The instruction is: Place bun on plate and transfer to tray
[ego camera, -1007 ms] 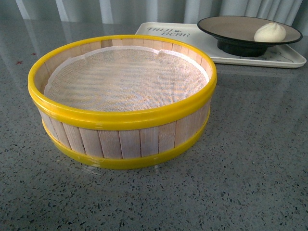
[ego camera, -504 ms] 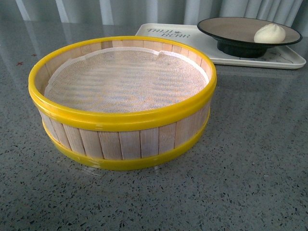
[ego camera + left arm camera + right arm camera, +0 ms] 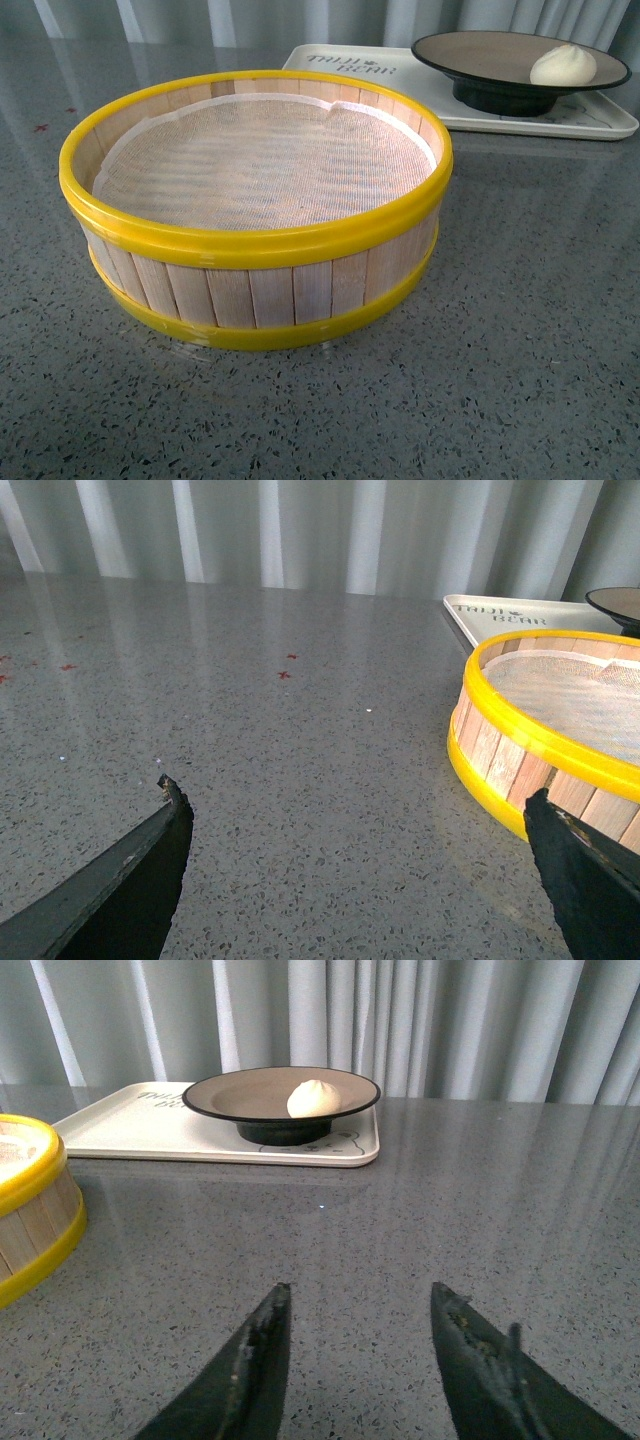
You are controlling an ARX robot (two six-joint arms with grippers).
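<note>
The small round white steamed bun (image 3: 563,65) sits inside the round shallow plate (image 3: 480,52) with its black rim and brownish-grey inner face, toward the plate's right side in my front view. That plate stands on its black foot on the large cream-white rectangular plastic tray (image 3: 400,78), which lies at the far right of the speckled grey stone table (image 3: 520,300); printed lettering shows on the tray's bare left part. In front of the tray, near the middle of the table, stands the round wooden steamer basket (image 3: 255,290) with yellow bands at top and bottom and a white mesh cloth lining its floor; nothing lies in it.

My right gripper (image 3: 360,1305) hangs low over the bare table with its two dark fingers spread apart and nothing between them, well apart from the tray, which lies ahead of it. My left gripper (image 3: 355,815) is spread wide too, holding nothing, over open table beside the basket; one finger (image 3: 585,875) overlaps the basket's side in the wrist view, though I cannot tell whether it touches.
</note>
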